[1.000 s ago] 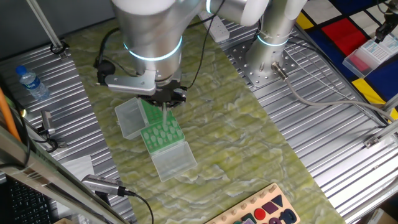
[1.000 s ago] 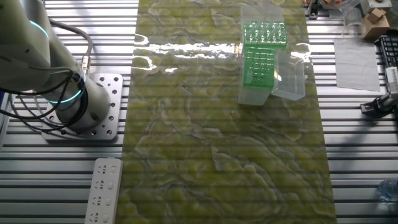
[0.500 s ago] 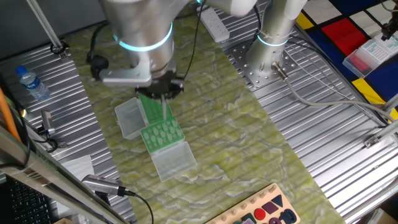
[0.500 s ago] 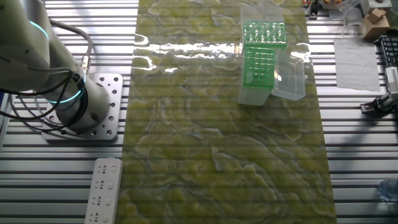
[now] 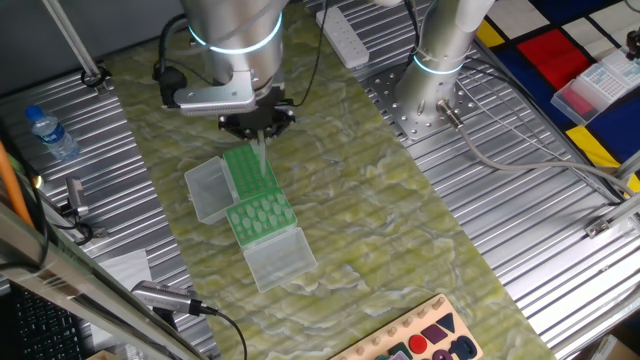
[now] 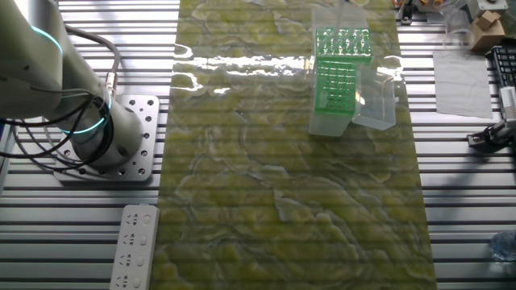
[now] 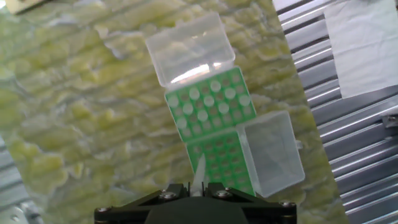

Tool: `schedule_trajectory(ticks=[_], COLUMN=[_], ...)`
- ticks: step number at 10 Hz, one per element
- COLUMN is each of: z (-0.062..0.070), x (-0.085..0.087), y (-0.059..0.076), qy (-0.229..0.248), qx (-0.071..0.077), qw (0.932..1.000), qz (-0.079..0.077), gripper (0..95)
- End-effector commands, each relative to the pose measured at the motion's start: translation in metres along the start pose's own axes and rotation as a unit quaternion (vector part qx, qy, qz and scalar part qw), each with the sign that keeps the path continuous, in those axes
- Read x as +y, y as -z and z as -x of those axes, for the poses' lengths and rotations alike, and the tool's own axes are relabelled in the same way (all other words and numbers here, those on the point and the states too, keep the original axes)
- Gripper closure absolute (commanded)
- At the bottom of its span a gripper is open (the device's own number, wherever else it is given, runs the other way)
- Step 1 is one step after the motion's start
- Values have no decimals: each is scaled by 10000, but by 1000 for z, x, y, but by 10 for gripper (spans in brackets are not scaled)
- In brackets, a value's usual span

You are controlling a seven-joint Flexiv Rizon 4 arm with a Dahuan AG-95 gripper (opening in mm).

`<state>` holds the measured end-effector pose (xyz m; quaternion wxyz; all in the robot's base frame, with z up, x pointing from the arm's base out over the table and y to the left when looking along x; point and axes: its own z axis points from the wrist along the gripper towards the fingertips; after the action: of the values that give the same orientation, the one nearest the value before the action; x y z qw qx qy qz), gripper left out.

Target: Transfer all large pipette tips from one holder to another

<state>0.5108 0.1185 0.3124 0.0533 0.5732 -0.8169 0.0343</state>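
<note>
Hand view: gripper [image 7: 199,185] pinching pipette tip [image 7: 198,177]

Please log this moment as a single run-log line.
gripper: shut on pipette tip | position: above emptier green rack | fuller rack: tips remain

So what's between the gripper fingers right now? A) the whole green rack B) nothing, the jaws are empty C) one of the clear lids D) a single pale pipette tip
D: in the hand view a single pale pipette tip sticks out from between the gripper fingers, above the emptier green rack, and the fixed view shows it hanging below the gripper.
</note>
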Motion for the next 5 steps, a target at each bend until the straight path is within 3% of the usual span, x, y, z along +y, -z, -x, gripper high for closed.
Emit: schedule_trajectory(ticks=[1,5], z=[-6,-14], x=[-2,-1], y=[-7,-16], qy=[73,418], qx=[-10,162], qw=[10000,9990], qz=[-17,-69], gripper=[950,950])
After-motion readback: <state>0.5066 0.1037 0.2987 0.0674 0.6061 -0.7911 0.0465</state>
